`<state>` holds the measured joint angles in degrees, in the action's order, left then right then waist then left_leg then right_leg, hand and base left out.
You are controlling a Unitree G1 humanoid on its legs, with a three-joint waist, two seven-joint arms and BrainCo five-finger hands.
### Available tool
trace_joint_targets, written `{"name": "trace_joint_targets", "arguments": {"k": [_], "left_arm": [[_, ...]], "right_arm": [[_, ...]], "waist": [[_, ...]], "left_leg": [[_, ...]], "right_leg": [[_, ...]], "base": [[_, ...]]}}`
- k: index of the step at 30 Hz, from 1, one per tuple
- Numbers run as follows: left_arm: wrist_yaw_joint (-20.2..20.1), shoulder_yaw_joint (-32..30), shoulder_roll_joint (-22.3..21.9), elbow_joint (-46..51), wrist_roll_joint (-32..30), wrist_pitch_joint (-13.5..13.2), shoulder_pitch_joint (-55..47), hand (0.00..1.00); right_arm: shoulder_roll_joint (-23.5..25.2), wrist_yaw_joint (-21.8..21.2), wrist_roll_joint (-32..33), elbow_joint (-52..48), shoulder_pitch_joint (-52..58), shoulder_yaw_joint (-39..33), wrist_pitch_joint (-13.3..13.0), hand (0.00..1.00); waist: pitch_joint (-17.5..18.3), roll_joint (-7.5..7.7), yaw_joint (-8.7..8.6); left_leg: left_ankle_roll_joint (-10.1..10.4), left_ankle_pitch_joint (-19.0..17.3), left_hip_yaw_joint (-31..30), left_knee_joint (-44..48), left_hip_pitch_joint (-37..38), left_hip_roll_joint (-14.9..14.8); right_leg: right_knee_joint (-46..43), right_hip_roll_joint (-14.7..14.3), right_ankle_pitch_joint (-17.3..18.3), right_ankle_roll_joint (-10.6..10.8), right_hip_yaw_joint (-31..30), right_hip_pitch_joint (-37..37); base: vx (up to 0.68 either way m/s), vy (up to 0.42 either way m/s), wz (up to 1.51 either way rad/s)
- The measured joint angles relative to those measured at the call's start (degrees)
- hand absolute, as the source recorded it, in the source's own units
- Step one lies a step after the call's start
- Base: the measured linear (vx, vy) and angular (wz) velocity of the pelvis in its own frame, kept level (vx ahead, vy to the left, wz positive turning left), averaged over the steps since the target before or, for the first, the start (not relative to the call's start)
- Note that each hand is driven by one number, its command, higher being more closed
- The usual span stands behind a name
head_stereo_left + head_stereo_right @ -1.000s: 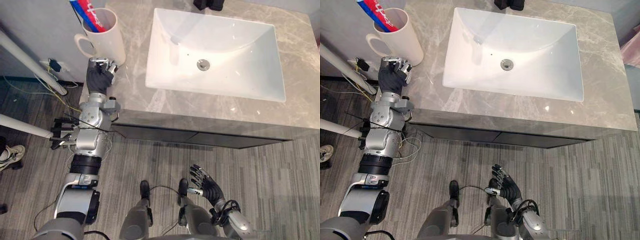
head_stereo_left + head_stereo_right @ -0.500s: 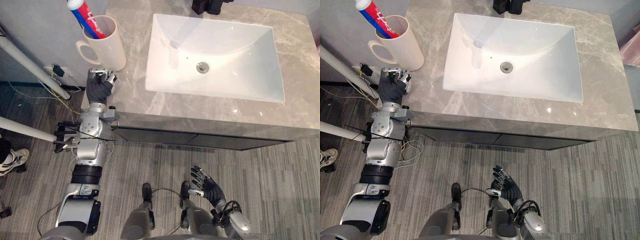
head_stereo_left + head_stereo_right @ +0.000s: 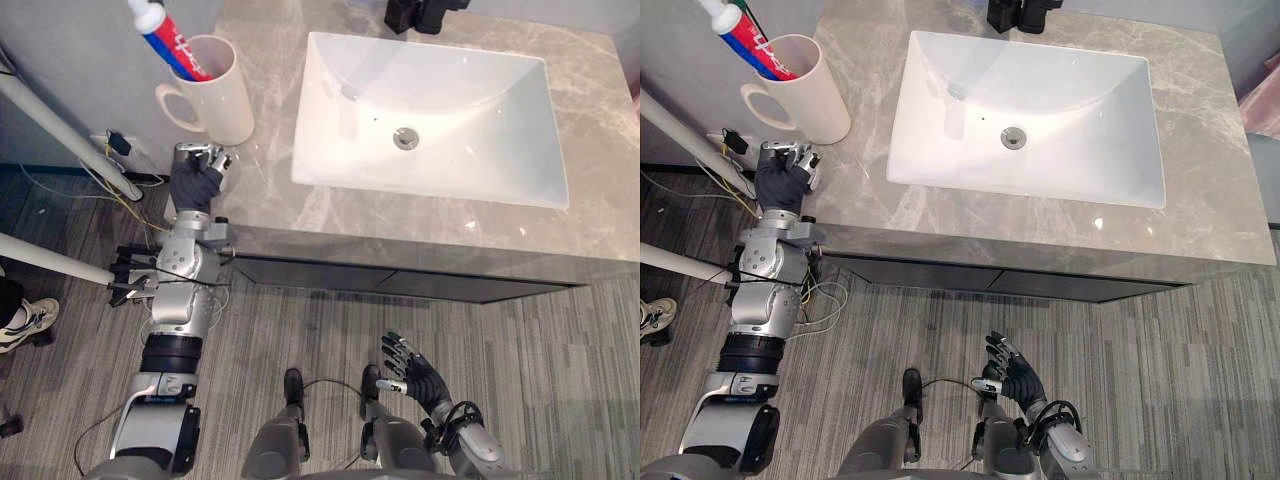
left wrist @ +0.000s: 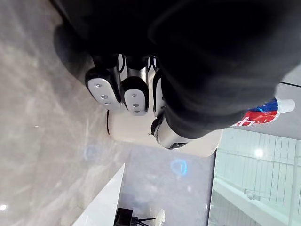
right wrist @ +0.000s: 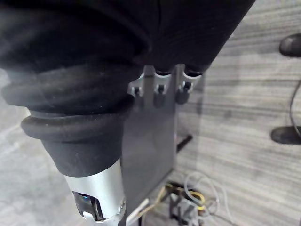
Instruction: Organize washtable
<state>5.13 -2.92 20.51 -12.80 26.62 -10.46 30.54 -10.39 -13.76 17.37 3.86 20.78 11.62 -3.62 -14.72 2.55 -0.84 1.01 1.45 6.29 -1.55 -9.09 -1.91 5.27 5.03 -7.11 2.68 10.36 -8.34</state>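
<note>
A cream mug (image 3: 218, 100) stands at the back left corner of the grey marble countertop (image 3: 270, 195), with a red, blue and white toothpaste tube (image 3: 168, 42) leaning out of it. My left hand (image 3: 196, 178) rests at the counter's left edge just in front of the mug, apart from it. Its fingers (image 4: 134, 95) are curled and hold nothing; the mug (image 4: 131, 134) and tube (image 4: 259, 114) show past them. My right hand (image 3: 417, 374) hangs low over the floor, fingers (image 5: 160, 90) straight and spread.
A white rectangular sink (image 3: 480, 150) fills the middle of the counter, with a dark faucet (image 3: 420, 12) behind it. Two white pipes (image 3: 55, 120) slant beside the counter's left end. A person's shoe (image 3: 28, 316) is on the floor at far left.
The view has shifted a little. My left hand has drawn back slightly from the mug toward the counter's edge. The right hand stays low and open.
</note>
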Motion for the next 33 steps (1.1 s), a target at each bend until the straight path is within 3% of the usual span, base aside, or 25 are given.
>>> {"name": "trace_joint_targets", "arguments": {"k": [23, 33], "left_arm": [[1.3, 1.3, 3.3, -6.4, 1.5, 1.4, 7.4, 1.0], [1.5, 2.7, 5.5, -9.1, 1.8, 1.5, 13.6, 1.0]], "right_arm": [[0.0, 0.1, 0.0, 0.0, 0.1, 0.0, 0.0, 0.0], [-0.1, 0.1, 0.0, 0.0, 0.5, 0.0, 0.0, 0.0]], "waist": [[-0.2, 0.37, -0.5], [-2.8, 1.42, -0.53]], "left_leg": [[0.0, 0.0, 0.5, 0.1, -0.5, 0.0], [0.0, 0.0, 0.7, 0.4, -0.9, 0.0]], "right_leg": [[-0.7, 0.0, 0.0, 0.0, -0.7, -1.1], [-2.0, 0.2, 0.1, -0.1, -1.1, -2.1]], "base": [[0.0, 0.0, -0.01], [0.0, 0.006, -0.02]]}}
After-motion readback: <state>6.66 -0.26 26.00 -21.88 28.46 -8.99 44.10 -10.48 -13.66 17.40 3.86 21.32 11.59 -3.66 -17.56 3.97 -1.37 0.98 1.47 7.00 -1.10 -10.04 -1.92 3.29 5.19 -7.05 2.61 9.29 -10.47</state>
